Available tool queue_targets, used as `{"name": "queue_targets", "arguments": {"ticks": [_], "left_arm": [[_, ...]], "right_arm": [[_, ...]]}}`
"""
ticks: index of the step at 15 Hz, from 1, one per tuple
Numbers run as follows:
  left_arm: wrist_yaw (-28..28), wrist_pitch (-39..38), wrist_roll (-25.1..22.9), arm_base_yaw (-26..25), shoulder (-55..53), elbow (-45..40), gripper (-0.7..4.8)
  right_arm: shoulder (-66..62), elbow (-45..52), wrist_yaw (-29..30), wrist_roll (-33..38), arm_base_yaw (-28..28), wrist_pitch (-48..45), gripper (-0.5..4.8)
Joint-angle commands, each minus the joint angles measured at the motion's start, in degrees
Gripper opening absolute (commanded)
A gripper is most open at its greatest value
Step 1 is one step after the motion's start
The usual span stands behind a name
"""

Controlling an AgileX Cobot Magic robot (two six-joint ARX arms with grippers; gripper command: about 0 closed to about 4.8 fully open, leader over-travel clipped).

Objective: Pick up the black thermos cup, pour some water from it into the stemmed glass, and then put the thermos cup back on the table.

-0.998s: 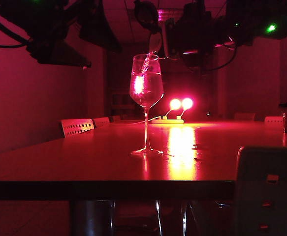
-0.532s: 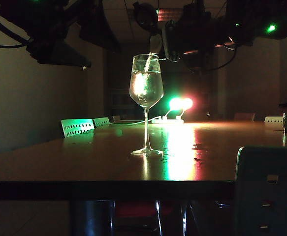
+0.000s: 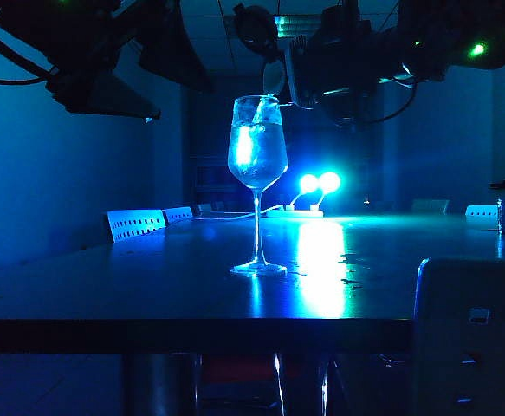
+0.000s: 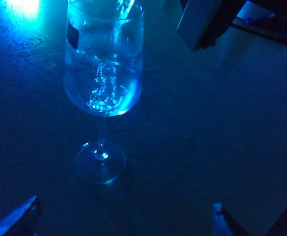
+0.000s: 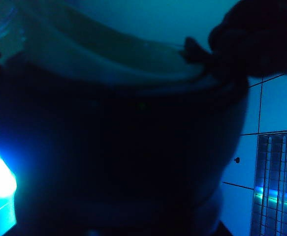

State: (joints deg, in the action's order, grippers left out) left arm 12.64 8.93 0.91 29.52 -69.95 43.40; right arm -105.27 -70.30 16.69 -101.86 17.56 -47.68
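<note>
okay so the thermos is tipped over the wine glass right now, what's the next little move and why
Probably tip the black thermos cup back upright to stop the pour. The right gripper holds it tilted above the stemmed glass, water is streaming in, and the bowl already looks well over half full. The left gripper hangs open to the upper left of the glass, holding nothing, and can stay put.

- The stemmed glass (image 3: 257, 182) stands upright on the worktop (image 3: 148, 286), near its front edge.
- The black thermos cup (image 3: 308, 65), held tipped by the right gripper (image 3: 347, 61), sits above the glass rim, to the right.
- The left gripper (image 3: 105, 87) hangs upper left, well apart.
</note>
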Motion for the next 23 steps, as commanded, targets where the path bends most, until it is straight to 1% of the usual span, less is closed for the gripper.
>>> {"name": "queue_targets", "arguments": {"ticks": [1, 7, 8, 10, 13, 14, 18, 21, 23], "left_arm": [[0.0, -0.3, -0.3, 0.0, 0.1, 0.3, 4.79], [0.0, -0.3, -0.3, 0.0, 0.1, 0.3, 4.79], [0.0, -0.3, -0.3, 0.0, 0.1, 0.3, 4.79], [0.0, -0.3, -0.2, 0.0, 0.1, 0.3, 4.79], [0.0, -0.3, -0.2, 0.0, 0.1, 0.3, 4.79], [0.0, -0.3, -0.2, 0.0, 0.1, 0.3, 4.79], [0.0, -0.2, 0.0, 0.0, 0.1, 0.3, 4.79], [0.0, -0.2, 0.0, 0.0, 0.1, 0.3, 4.79], [0.0, -0.3, 0.0, 0.0, 0.1, 0.3, 4.79]], "right_arm": [[0.9, -0.7, 0.0, -0.2, 0.1, -4.0, 1.47], [0.9, -0.7, 0.0, 0.1, 0.1, -3.9, 1.47], [0.9, -0.7, 0.0, 2.9, 0.1, -3.8, 1.47], [0.9, -0.7, -0.9, 13.1, 0.1, -3.8, 1.47], [0.9, -0.7, -4.7, 35.1, 0.1, -3.8, 1.47], [0.9, -0.7, -5.3, 40.7, 0.1, -3.8, 1.47], [0.9, -0.7, -5.3, 57.7, 0.1, -3.7, 1.47], [0.9, -0.7, -5.7, 72.4, 0.1, -3.6, 1.48], [0.9, -0.7, -7.7, 82.0, 0.1, -3.6, 1.48]]}}
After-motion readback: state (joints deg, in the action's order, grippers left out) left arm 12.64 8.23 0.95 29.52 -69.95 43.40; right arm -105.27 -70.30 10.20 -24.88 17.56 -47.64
